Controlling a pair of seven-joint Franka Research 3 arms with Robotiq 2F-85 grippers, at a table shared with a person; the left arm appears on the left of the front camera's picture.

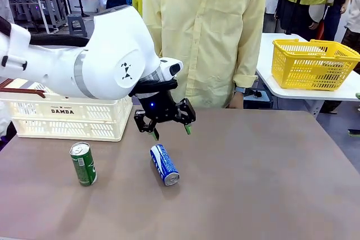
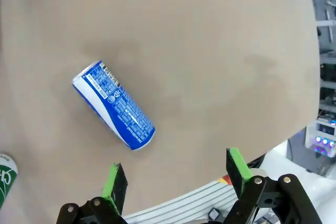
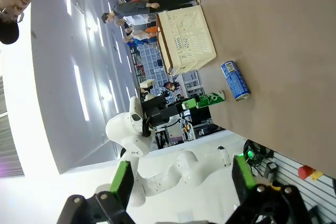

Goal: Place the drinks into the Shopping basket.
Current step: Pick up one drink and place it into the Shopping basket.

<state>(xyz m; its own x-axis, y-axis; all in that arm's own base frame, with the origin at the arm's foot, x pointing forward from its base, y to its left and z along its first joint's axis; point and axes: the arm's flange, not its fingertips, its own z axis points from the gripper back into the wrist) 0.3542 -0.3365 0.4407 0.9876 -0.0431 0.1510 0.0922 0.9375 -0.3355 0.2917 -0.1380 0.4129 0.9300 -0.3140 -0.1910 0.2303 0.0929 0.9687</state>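
Close by the wide-open left claw (image 1: 171,132), the blue can (image 1: 164,164) lies on its side.

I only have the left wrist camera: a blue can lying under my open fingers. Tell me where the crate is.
Observer: The white crate sits at the far left, beyond the green can.
Operator: Report how that green can stands.
Observer: Upright, to the left of the lying blue can.
Operator: Say who is nearby.
Observer: A person stands on the far side, behind the left gripper.
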